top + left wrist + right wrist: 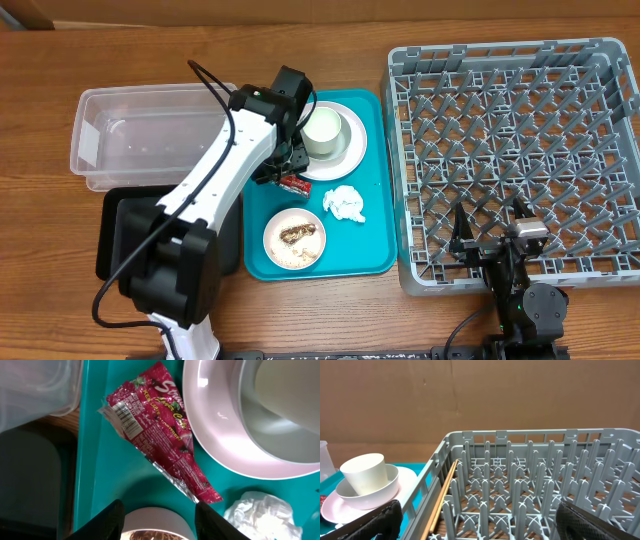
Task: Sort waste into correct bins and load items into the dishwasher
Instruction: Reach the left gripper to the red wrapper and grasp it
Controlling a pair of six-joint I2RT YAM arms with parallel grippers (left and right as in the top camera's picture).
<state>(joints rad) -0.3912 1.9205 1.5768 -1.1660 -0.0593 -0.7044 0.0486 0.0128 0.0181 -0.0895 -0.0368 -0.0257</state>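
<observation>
A red snack wrapper (pixel 160 430) lies flat on the teal tray (pixel 100 470), next to a pink plate (pixel 210 435) that carries a bowl and a white cup (pixel 322 130). My left gripper (pixel 157 515) is open and empty; it hovers over the wrapper (pixel 293 183), near its lower tip. A crumpled tissue (pixel 344 203) and a small bowl with food scraps (pixel 295 238) are also on the tray. My right gripper (pixel 480 520) is open and empty at the front edge of the grey dish rack (pixel 510 150).
A clear plastic bin (pixel 130 135) stands left of the tray, and a black bin (pixel 120 240) in front of it, partly under my left arm. A wooden chopstick (pixel 442 495) lies along the rack's left wall.
</observation>
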